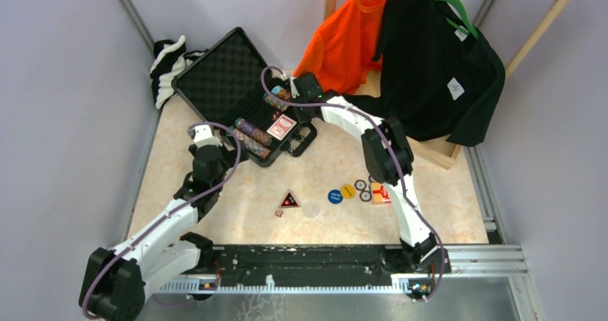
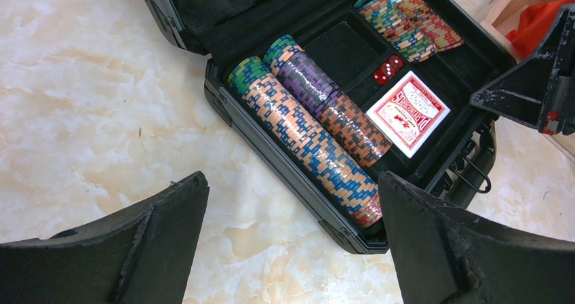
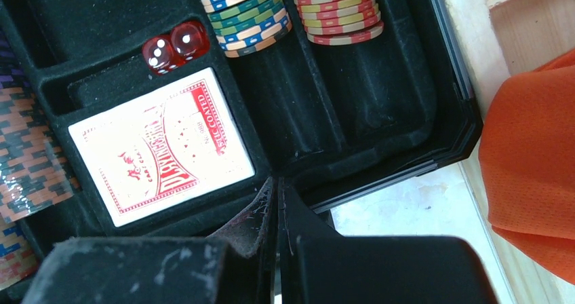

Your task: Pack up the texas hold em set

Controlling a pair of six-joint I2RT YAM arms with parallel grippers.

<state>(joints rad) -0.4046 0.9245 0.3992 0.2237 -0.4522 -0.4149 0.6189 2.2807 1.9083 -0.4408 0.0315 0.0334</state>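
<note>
We see the left gripper (image 2: 290, 180) spread wide before the open case (image 2: 268, 148); the right gripper (image 3: 276, 192), pinched together, hangs beside the card deck (image 3: 163, 144).

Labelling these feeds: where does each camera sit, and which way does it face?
Top external: above, behind the bases, looking down on table, left arm, right arm, open briefcase.
Left wrist: on the left arm, facing the briefcase tray; left gripper open at bottom.
Right wrist: over the tray, looking down; right gripper shut at bottom.
Both wrist views share the card deck and red dice.
</note>
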